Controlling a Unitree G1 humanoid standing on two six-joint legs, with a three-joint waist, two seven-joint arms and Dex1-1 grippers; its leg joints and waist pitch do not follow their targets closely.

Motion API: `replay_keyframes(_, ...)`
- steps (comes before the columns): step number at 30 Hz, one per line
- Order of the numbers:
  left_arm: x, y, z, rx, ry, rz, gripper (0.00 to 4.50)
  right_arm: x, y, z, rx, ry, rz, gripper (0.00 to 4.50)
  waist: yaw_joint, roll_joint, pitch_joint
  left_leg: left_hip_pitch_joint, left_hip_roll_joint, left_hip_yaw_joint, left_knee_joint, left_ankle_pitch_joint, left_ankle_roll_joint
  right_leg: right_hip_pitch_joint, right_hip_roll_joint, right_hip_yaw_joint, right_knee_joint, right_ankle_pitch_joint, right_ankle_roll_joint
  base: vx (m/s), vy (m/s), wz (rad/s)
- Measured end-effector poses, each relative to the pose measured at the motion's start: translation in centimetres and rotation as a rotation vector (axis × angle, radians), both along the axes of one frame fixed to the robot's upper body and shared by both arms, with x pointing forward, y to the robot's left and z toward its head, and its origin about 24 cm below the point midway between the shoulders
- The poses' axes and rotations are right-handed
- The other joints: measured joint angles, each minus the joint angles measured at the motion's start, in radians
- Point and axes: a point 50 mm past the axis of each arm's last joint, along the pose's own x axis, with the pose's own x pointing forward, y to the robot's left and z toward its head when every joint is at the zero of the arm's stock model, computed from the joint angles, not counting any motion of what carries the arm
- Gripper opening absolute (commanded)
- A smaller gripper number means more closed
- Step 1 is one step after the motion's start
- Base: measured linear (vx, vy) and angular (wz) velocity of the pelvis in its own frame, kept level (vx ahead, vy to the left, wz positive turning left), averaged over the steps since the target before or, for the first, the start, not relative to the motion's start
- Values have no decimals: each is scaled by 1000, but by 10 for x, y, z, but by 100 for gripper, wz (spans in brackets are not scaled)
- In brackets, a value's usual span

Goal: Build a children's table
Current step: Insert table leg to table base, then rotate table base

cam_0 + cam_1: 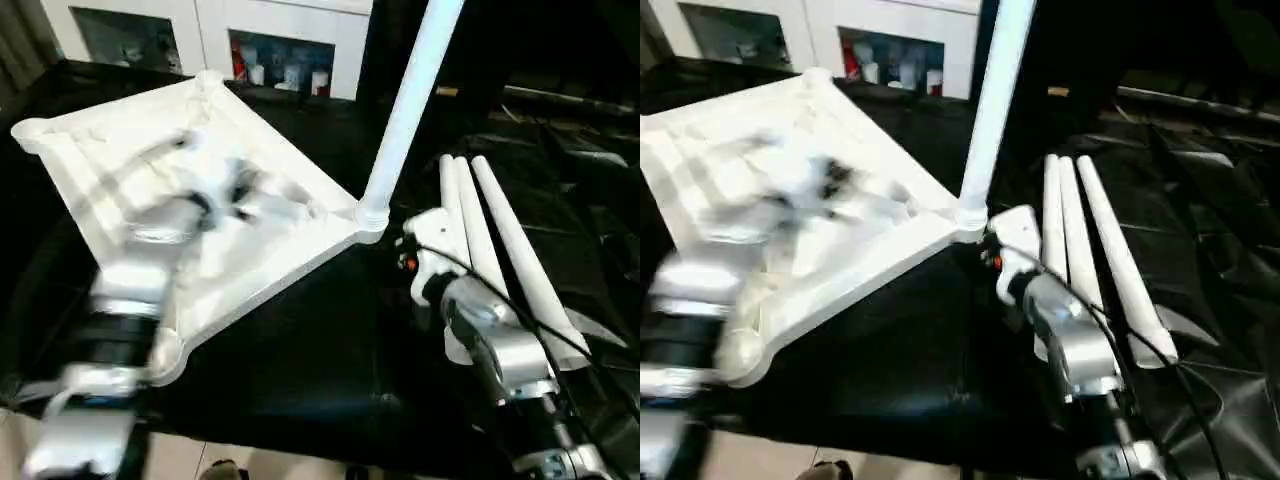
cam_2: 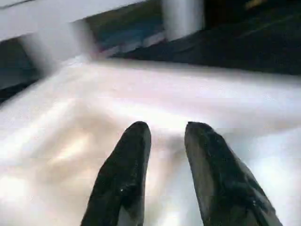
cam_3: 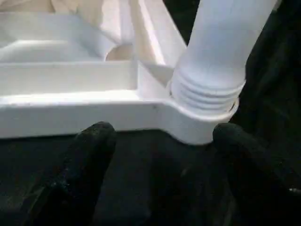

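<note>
From the head views, the table top [image 1: 200, 190] lies underside up on the black-draped tabletop [image 1: 300, 370], and one leg [image 1: 405, 110] stands upright in the corner socket [image 1: 368, 215] nearest the right arm. Three more legs [image 1: 490, 250] lie side by side just to the right, so four legs in all, one fitted. The left gripper [image 1: 240, 190] hovers blurred over the ribbed underside; the right gripper [image 1: 1005, 235] sits close beside the fitted corner.

In the left wrist view, the left jaws stand a little apart over the white plastic, holding nothing.

In the right wrist view, the jaws are spread wide and empty, facing the socket where the leg's threaded end [image 3: 207, 92] enters; some threads still show.

I judge the first leg is just in. Next calls for closing the right gripper on the base of that leg.
</note>
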Motion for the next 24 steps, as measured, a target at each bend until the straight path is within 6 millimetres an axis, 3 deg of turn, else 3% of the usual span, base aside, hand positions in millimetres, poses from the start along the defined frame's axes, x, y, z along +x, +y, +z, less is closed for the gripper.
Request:
replay_keyframes(2, -18, 40, 5, 127, 10, 157, 155, 4, 7, -3, -23, 22, -4, 372, 3, -6, 0, 0, 6, 0, 1, 1, -2, 1, 5, 0, 0, 1, -1, 0, 0, 0)
replay_keyframes(4, -31, 65, 11, 202, 15, 261, 155, 6, 11, -5, -41, 33, 1, 372, 14, -10, 2, 0, 9, -2, 1, 3, -5, 1, 8, 0, 0, 1, -2, 0, 0, 0)
replay_keyframes(8, -45, 88, 17, 290, 28, 354, 155, 12, 23, -7, -59, 50, 12, 372, 35, -14, 1, -1, 9, -1, 3, 4, -7, 3, 9, 1, 1, 1, -2, 0, 0, 0)
replay_keyframes(12, -62, 109, 8, 363, 123, 416, 155, 23, 35, -10, -60, 71, 6, 372, 30, -20, -1, 1, 9, -1, 4, 4, -7, 3, 9, 2, 3, 2, -3, 0, 0, 0)
replay_keyframes(15, -71, 110, -12, 348, 245, 383, 155, 31, 41, -13, -52, 69, -24, 372, 27, -21, -1, 3, 9, -1, 5, 6, -10, 3, 9, 3, 7, 2, -3, 0, 0, 0)
replay_keyframes(20, -76, 89, -43, 277, 391, 240, 155, 38, 43, -16, -16, 69, -89, 372, 31, -22, -1, 3, 10, -3, 7, 8, -13, 1, 10, 2, 13, 2, -4, 0, 0, 0)
replay_keyframes(24, -73, 55, -48, 169, 421, 73, 155, 40, 40, -16, -12, 56, -129, 372, 36, -22, -1, 3, 10, -2, 10, 8, -13, 2, 9, 2, 15, 2, -5, 0, 0, 0)
